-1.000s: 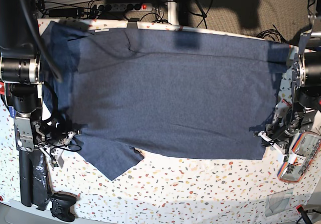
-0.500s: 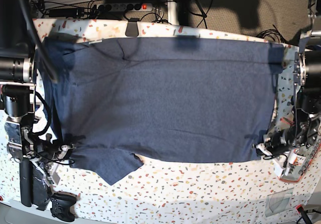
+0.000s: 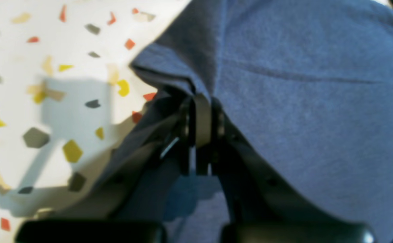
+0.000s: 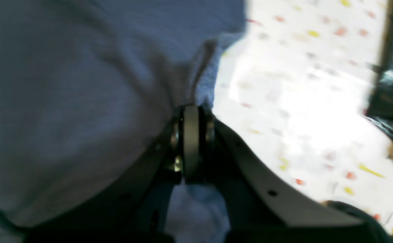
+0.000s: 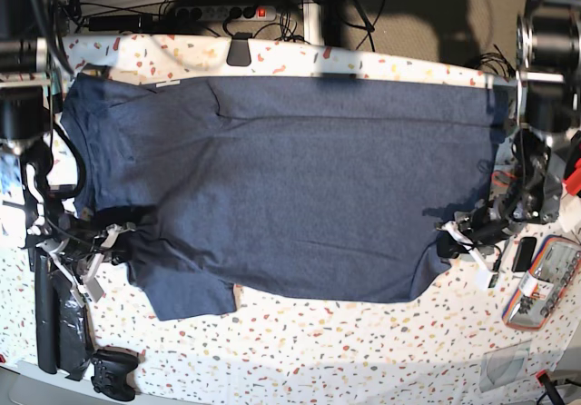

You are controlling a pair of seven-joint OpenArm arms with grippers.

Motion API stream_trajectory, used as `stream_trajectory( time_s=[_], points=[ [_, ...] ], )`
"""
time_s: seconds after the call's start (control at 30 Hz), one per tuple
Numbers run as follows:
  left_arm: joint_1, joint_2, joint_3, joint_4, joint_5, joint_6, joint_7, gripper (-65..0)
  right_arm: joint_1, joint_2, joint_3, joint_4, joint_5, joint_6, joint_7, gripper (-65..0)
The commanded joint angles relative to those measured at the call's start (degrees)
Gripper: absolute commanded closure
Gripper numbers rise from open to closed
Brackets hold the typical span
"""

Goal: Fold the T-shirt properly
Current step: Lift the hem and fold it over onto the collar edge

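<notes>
The navy T-shirt (image 5: 290, 178) lies spread across the speckled table (image 5: 363, 350), plain side up, with one sleeve (image 5: 186, 294) at the near left. In the base view my left gripper (image 5: 451, 240) is at the shirt's near right corner, shut on the hem. The left wrist view shows my left gripper (image 3: 199, 101) pinching a bunched fold of the T-shirt (image 3: 301, 101). My right gripper (image 5: 113, 242) sits at the shirt's near left by the sleeve. In the right wrist view my right gripper (image 4: 191, 111) is shut on the edge of the T-shirt (image 4: 81, 84).
A black game controller (image 5: 113, 371) lies at the near left corner beside a black taped bar (image 5: 56, 319). An orange-edged tray (image 5: 543, 289) and a small black device (image 5: 522, 252) sit at the right. A black clip (image 5: 239, 53) is on the far edge; a power strip (image 5: 222, 12) lies beyond.
Both grippers have dragged the shirt toward the near side, baring the table's far edge. The left gripper moved inward with the hem corner. The near sleeve has flattened out.
</notes>
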Motion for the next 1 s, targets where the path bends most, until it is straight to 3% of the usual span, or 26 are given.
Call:
stream_trajectory(
  time_s=[0.0, 0.2, 0.37, 0.77, 0.97],
  points=[
    [-0.2, -1.2, -1.4, 4.4, -1.1, 0.2, -1.4, 0.0, 0.3, 2.0, 1.6, 2.4, 1.5, 0.2, 0.7, 0.0],
    [12.9, -1.5, -12.0, 22.9, -2.8, 1.3, 1.2, 0.0, -10.1, 2.5, 11.9, 11.4, 1.9, 0.2, -0.3, 0.0],
    [21.7, -1.5, -15.1, 30.7, -4.1, 1.2, 1.1, 0.0, -20.5, 2.4, 19.9, 21.2, 1.9, 0.2, -0.5, 0.0],
    [32.1, -1.5, -20.8, 40.2, -4.1, 1.3, 1.2, 0.0, -37.9, -0.4, 37.3, 33.2, 1.9, 0.2, -0.1, 0.0],
    [34.9, -1.5, -22.1, 40.5, -2.6, 1.3, 1.2, 0.0, -41.2, -2.7, 39.4, 33.6, 1.7, 0.2, 0.0, 0.0]
  ],
)
